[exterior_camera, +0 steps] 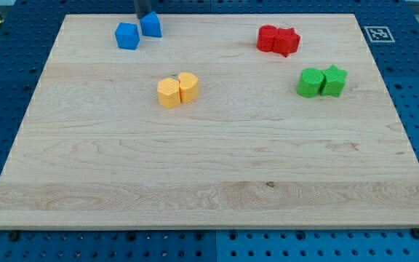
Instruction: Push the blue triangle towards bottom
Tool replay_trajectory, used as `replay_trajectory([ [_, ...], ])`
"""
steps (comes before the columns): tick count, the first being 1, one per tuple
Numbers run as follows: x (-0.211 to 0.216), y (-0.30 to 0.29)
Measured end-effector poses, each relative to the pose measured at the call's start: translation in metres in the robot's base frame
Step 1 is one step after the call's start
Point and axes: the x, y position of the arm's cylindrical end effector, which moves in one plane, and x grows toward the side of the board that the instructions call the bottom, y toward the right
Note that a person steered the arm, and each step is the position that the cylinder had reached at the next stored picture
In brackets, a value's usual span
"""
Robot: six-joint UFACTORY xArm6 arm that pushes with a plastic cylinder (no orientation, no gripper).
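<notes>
yellow blocks [178, 89] sit nearest. my tip [145, 16], rod cut off by the view's top, holds nothing, behind the blue triangle [151, 25]; its end is hidden.

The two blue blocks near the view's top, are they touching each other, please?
Not touching: the camera view shows the left blue block and the right blue block close together, a narrow strip of board showing between.

The rod [145, 7] was cut off by the view's top edge; the blue triangle [151, 25] hid my tip.
</notes>
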Motion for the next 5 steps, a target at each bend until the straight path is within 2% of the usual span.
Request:
replay_trajectory([
  [1, 0.018, 0.002],
  [5, 0.011, 0.014],
])
